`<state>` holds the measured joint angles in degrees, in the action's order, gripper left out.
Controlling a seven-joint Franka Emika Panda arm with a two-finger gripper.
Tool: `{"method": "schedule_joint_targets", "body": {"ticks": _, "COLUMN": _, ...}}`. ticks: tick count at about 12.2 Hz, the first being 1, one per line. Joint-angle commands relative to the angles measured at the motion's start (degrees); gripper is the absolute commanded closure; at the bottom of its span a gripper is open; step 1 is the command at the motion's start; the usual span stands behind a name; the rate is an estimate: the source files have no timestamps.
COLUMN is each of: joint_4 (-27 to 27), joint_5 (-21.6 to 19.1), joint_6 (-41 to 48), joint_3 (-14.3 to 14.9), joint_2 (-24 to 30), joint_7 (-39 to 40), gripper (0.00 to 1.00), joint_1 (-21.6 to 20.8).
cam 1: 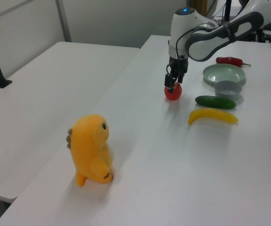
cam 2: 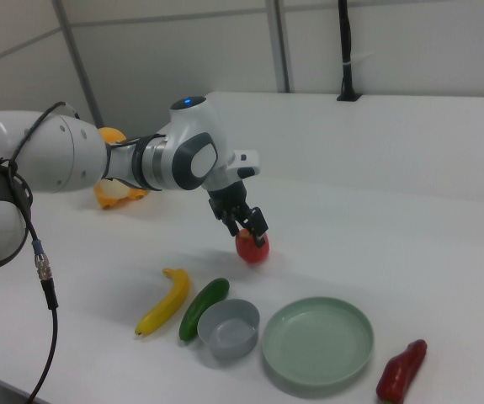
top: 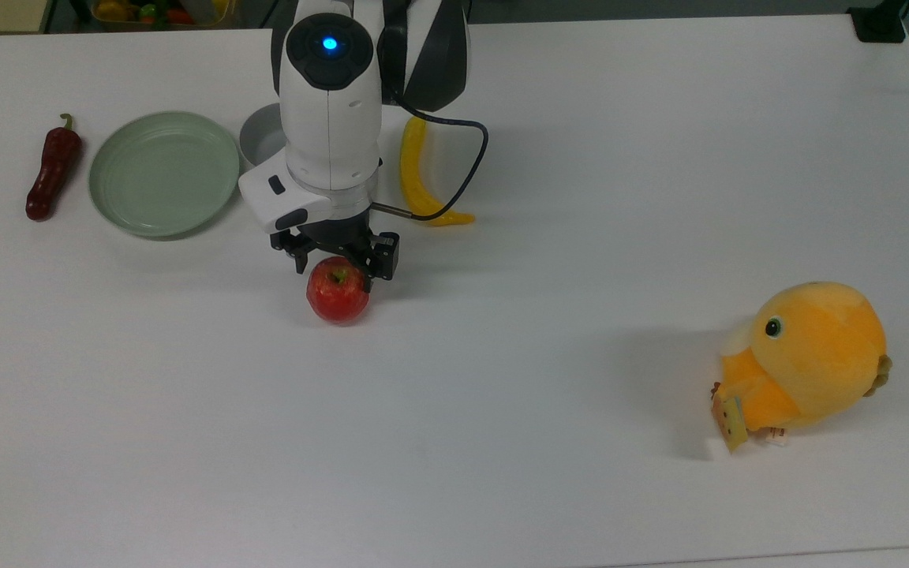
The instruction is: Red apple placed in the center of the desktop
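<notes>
Broadly, the white matte surface (top: 502, 442) carries everything, smooth and rectangular. Over its far half in the top view leans the arm (top: 330, 110), a glossy white shell with dark joints and a blue light on top. Toward the top view's right edge sits a plump orange plush toy (top: 809, 359), soft and rounded, with a paper tag at its foot. Near the top view's left edge lies a round pale-green plate (top: 162, 173), shallow and rimmed, and beside it a small grey bowl (cam 2: 229, 326). A curved yellow banana (top: 415, 173) lies near the far edge, a dark green cucumber (cam 1: 215, 101) between it and the bowl in the left view, and a wrinkled dark-red chili pepper (top: 50, 170) outside the plate. The red apple (top: 338, 289), glossy and round with its stem up, rests on the surface left of centre in the top view. The black gripper (top: 334, 256) stands just above it, fingers parted wide to either side and holding nothing.
</notes>
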<state>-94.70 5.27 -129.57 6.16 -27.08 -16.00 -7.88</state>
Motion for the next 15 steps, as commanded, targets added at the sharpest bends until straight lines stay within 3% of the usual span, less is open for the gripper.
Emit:
{"method": "schedule_joint_targets", "body": {"ticks": 1, "joint_4": 0.49, "joint_5": 0.18, "joint_6": 2.99, "joint_3": -0.09, "joint_2": 1.32, "joint_7": -0.61, "gripper": 0.0, "joint_1": -0.38}}
{"method": "schedule_joint_targets", "body": {"ticks": 5, "joint_4": 0.57, "joint_5": 0.27, "joint_6": 14.93, "joint_3": -2.38, "joint_2": 5.79, "joint_7": 5.16, "gripper": 0.0, "joint_1": -0.38}}
{"method": "schedule_joint_targets", "body": {"ticks": 8, "joint_4": -3.54, "joint_5": -0.34, "joint_6": 22.85, "joint_3": -2.73, "joint_2": 15.87, "joint_7": 12.29, "gripper": 0.0, "joint_1": -0.47}}
{"method": "schedule_joint_targets", "body": {"ticks": 11, "joint_4": -10.13, "joint_5": -0.79, "joint_6": 24.1, "joint_3": -2.73, "joint_2": 25.56, "joint_7": 13.63, "gripper": 0.0, "joint_1": -0.39}}
{"method": "schedule_joint_targets", "body": {"ticks": 15, "joint_4": -16.81, "joint_5": -4.56, "joint_6": 19.12, "joint_3": -2.64, "joint_2": 30.32, "joint_7": 13.11, "gripper": 0.0, "joint_1": -0.12}}
